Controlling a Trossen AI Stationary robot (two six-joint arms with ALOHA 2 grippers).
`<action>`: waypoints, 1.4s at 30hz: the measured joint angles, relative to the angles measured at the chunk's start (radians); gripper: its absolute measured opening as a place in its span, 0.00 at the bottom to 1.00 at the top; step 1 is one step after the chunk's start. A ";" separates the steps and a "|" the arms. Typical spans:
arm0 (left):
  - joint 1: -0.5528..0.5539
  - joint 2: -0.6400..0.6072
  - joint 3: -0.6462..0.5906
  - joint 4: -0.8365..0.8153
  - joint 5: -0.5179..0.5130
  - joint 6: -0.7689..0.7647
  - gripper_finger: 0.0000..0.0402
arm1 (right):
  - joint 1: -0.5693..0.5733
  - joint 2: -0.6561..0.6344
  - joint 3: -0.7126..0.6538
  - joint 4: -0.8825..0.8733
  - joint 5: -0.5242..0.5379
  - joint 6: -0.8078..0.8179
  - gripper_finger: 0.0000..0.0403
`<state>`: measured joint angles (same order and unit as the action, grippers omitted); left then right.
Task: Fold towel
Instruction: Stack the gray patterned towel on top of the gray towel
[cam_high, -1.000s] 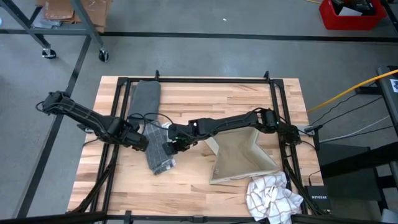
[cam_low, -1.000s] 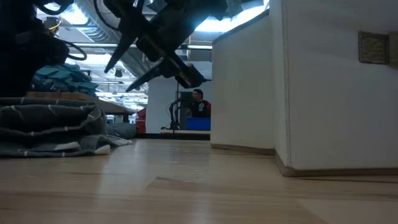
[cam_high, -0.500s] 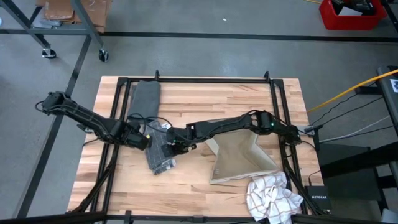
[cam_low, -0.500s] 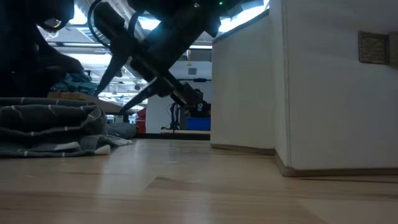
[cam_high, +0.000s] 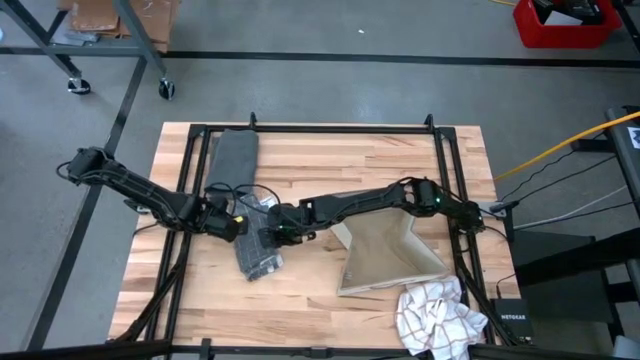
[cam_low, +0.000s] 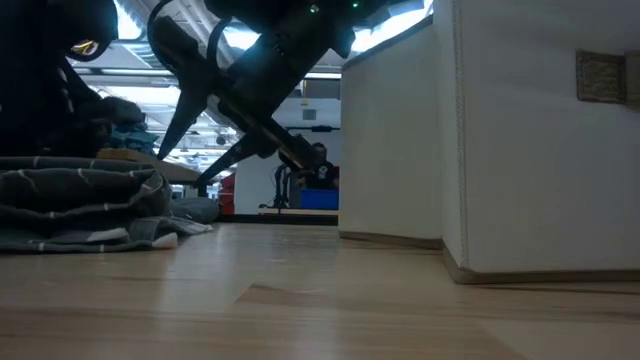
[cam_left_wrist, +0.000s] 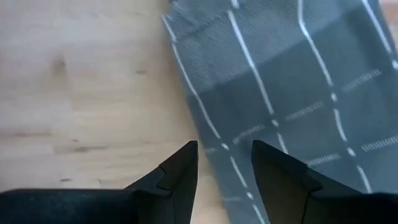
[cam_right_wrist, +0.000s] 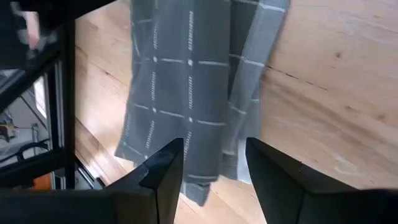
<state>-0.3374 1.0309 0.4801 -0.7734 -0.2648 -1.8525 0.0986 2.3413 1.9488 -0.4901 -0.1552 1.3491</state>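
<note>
A grey towel with thin white lines (cam_high: 258, 258) lies bunched in layers on the wooden table, left of the middle; the low view shows it as a low pile (cam_low: 80, 200). My left gripper (cam_high: 238, 228) stands open just over the towel's left edge (cam_left_wrist: 205, 118), pointing steeply down, one finger over the wood and one over the cloth. My right gripper (cam_high: 268, 237) reaches in from the right, slanting down, and stands open over the towel (cam_right_wrist: 186, 93). No frame shows whether either gripper touches the cloth.
A beige fabric box (cam_high: 385, 255) lies right of the middle and fills the right of the low view (cam_low: 500, 140). A white checked cloth (cam_high: 435, 315) is heaped at the near right corner. A folded grey cloth (cam_high: 232, 155) lies at the far left. A black frame borders the table.
My left gripper has come down toward the towel's left edge and rolled about its own axis. My right gripper has sunk and shifted a little toward the table's left, over the towel, rolling slightly. Both have stayed open.
</note>
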 joint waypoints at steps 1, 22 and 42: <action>0.000 0.000 -0.005 -0.002 -0.005 -0.004 0.36 | 0.001 0.000 0.000 0.010 0.007 0.006 0.44; 0.000 0.017 -0.047 0.128 -0.025 0.001 0.36 | 0.053 0.108 0.000 0.106 -0.012 0.150 0.44; -0.002 0.160 -0.047 0.296 -0.033 0.081 0.15 | 0.054 0.158 0.004 0.212 0.016 0.172 0.33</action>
<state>-0.3393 1.1905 0.4332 -0.4770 -0.2978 -1.7719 0.1524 2.4997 1.9526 -0.2783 -0.1388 1.5214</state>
